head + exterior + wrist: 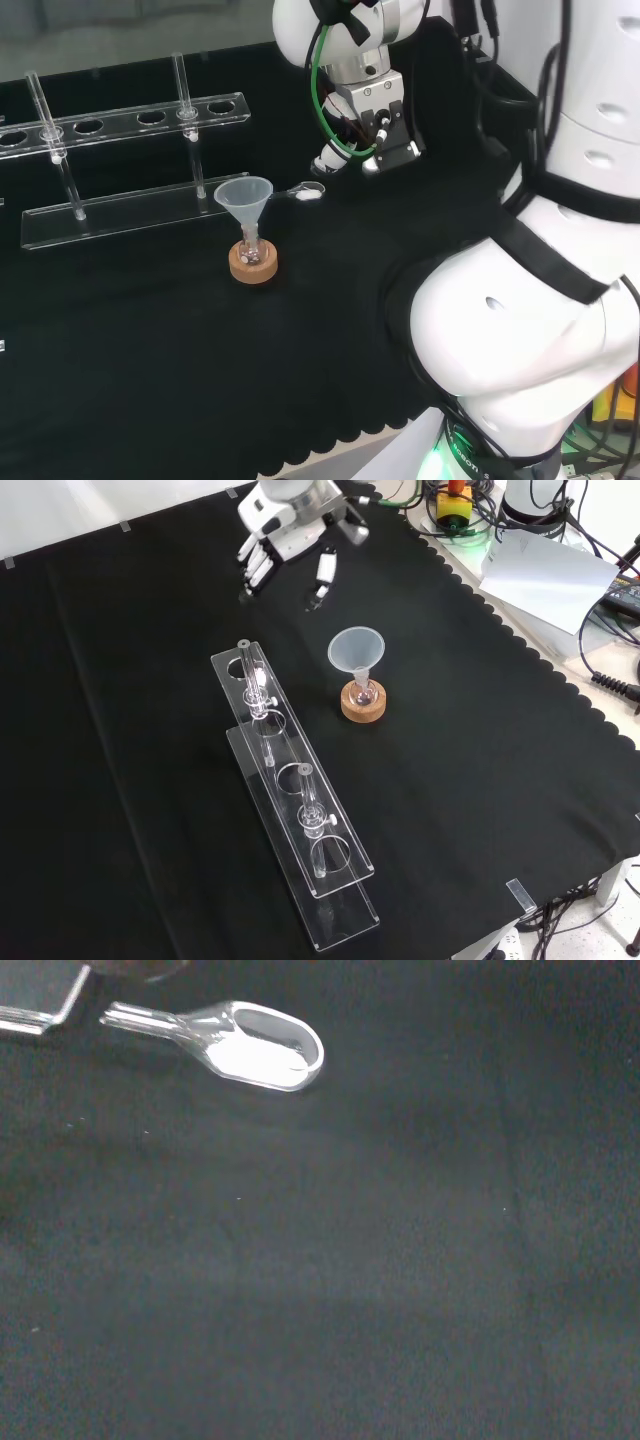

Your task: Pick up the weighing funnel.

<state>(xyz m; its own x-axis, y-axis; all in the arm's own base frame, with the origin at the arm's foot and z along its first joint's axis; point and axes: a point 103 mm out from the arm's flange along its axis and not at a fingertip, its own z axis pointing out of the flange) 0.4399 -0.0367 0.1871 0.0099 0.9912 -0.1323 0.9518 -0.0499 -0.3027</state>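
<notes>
Right, the weighing funnel (309, 193) lies flat on the black cloth (150, 340), not yet picked up. In the head view it is just to the right of the funnel (243, 194), which stands in its flask on the cork ring (253, 263). The hand (365, 110) hangs above the cloth, up and to the right of the piece in that view and clear of it. It holds nothing. From the front view I read the fingers (255, 568) as straight and hanging, with the thumb (323, 575) set apart from them, so the hand is spread rather than closed.

What matters for my next move is the lie of the piece. In the wrist view its scoop end holds something white, and the short stem points away towards the corner of the clear rack (40, 1010). In the head view that puts the long axis roughly left to right, with the stem towards the funnel and the scoop end nearer the hand. I judge I must bring the hand down and leftwards in the head view, with fingers and thumb across that axis. I must also stay clear of the funnel, which stands close by the stem.
</notes>
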